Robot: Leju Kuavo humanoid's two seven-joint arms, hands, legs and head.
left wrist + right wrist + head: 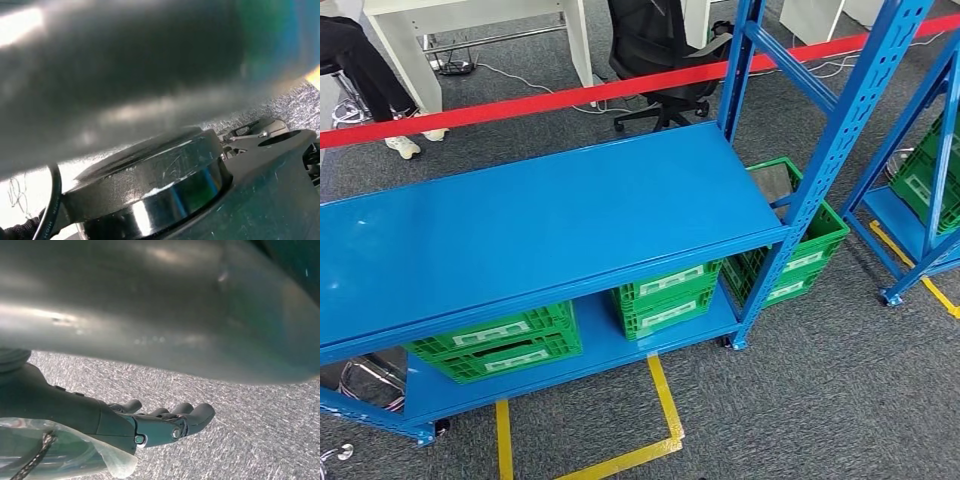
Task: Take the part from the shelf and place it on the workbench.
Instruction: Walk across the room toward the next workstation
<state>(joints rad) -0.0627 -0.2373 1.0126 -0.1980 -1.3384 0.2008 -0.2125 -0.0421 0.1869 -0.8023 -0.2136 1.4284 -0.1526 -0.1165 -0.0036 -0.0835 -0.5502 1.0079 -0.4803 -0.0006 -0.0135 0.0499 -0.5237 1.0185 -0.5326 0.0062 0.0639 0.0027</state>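
Facing the shelf (546, 215), no part spotted yet, maybe in the crates (667, 295). Right hand (158, 425) hangs empty, fingers loosely apart; left hand's fingers, can't tell.

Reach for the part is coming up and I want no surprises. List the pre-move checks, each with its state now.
1. Right hand free: ok. Its fingers are apart and hold nothing, over the carpet.
2. Left hand free: cannot tell.
3. Part located: cannot tell. The top board is bare, and it hides what is inside the green crates beneath.
4. Facing the shelf: ok. It spans the head view.
5. Person out of the way: ok. They are seated beyond the red tape.
6. Workbench located: cannot tell.
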